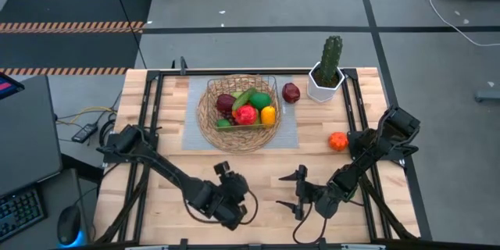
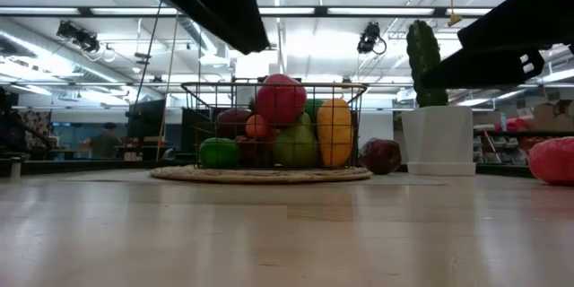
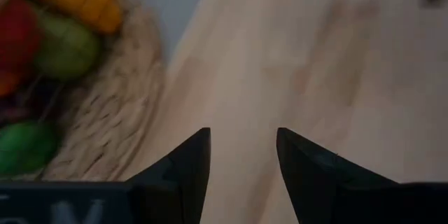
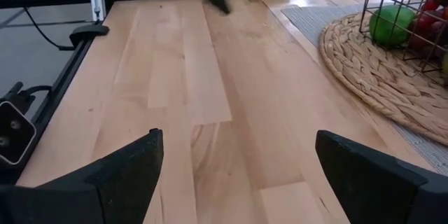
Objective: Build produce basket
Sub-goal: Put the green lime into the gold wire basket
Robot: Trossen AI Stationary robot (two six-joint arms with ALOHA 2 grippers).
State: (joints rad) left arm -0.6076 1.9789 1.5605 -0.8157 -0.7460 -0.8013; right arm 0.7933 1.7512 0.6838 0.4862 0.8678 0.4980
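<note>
On the desk (image 1: 164,195): pale wood planks, black rail frame round the edges, grey mat (image 1: 287,131) under the basket (image 1: 209,121) at the far middle. Grey concrete floor beyond, hazard-striped strip far left, a keyboard and mouse at the near left corner.

Produce (image 1: 248,114) piled in the basket's wire centre: red, green, yellow, dark purple, a cucumber-like piece. Two pieces outside it: dark red fruit (image 1: 291,92) on the mat just right of the basket, orange-red fruit (image 1: 337,141) on bare wood near the right rail. Cactus (image 1: 330,61) in a white pot (image 1: 322,87) at the far right.

Left claw (image 1: 224,169) near-centre, empty, fingers (image 3: 190,162) partly apart over bare wood, basket rim beside it. Right claw (image 1: 300,190) near-centre right, wide open, nothing between the fingers (image 4: 129,168), also over bare wood.

View differences:
- Low view shows the room: ceiling light strips, hanging cameras, shelves, a blurred person far left. It also shows the pile standing above the wire rim.
- Only the high view shows both arms whole and the desk layout.
- Left wrist view sees the wicker weave close up.
- Right wrist view sees the left claw's tips farther off and the desk's left rail.
</note>
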